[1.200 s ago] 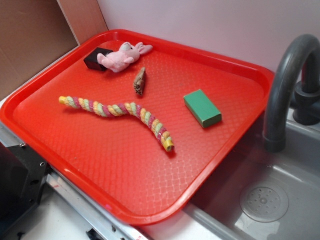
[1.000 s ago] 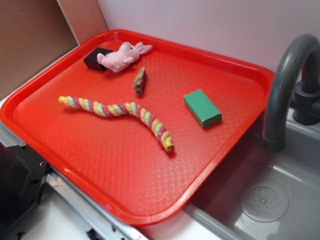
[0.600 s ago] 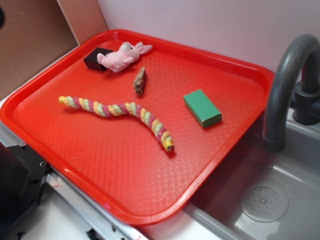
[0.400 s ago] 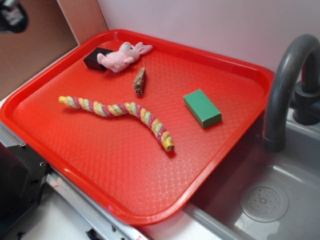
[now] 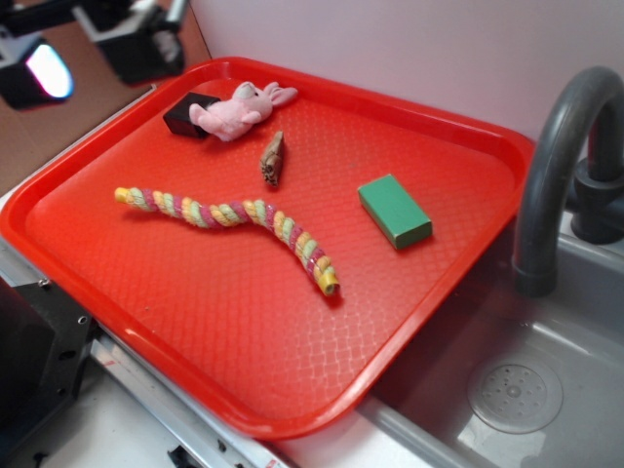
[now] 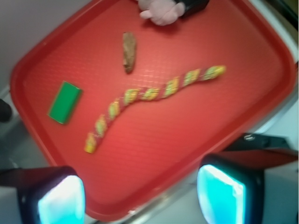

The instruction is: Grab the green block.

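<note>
Red plastic tray (image 5: 468, 283) is the landmark. Above its far-left corner hangs the gripper (image 5: 97, 44), fingers spread wide with nothing between them, high enough for the wrist view to take in most of the tray. Left to right on the tray lie a black block (image 5: 180, 114), a pink plush toy (image 5: 239, 107), a striped rope (image 5: 229, 216), and the green block (image 5: 394, 210), flat near the right rim, well apart from everything and free to grasp.
</note>
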